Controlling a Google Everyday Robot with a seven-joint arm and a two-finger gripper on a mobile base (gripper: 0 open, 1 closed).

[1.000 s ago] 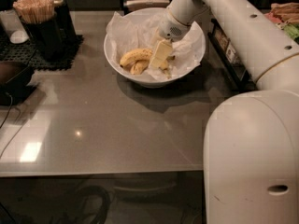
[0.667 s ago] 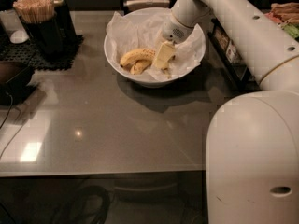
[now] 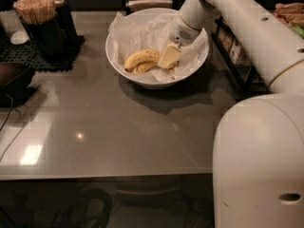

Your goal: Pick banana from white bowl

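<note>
The white bowl [image 3: 142,82] stands at the back middle of the grey table, lined with white paper [image 3: 128,30]. The banana [image 3: 141,57], yellow, curved and brown-speckled, lies in the bowl's middle. A second, shorter yellow piece [image 3: 146,69] lies right against its lower side. My gripper [image 3: 169,57] reaches down into the bowl from the upper right and sits at the banana's right end, touching or just above it. The arm [image 3: 247,27] hides the bowl's right rim.
A black holder of wooden sticks [image 3: 35,11] stands on a black mat [image 3: 47,58] at the back left. A dark object [image 3: 13,80] with cables sits at the left edge. A dark rack [image 3: 232,51] stands right of the bowl. My white body [image 3: 261,165] fills the front right.
Almost nothing: the gripper stays at the banana's right end inside the bowl, and the banana has shifted slightly to the right.
</note>
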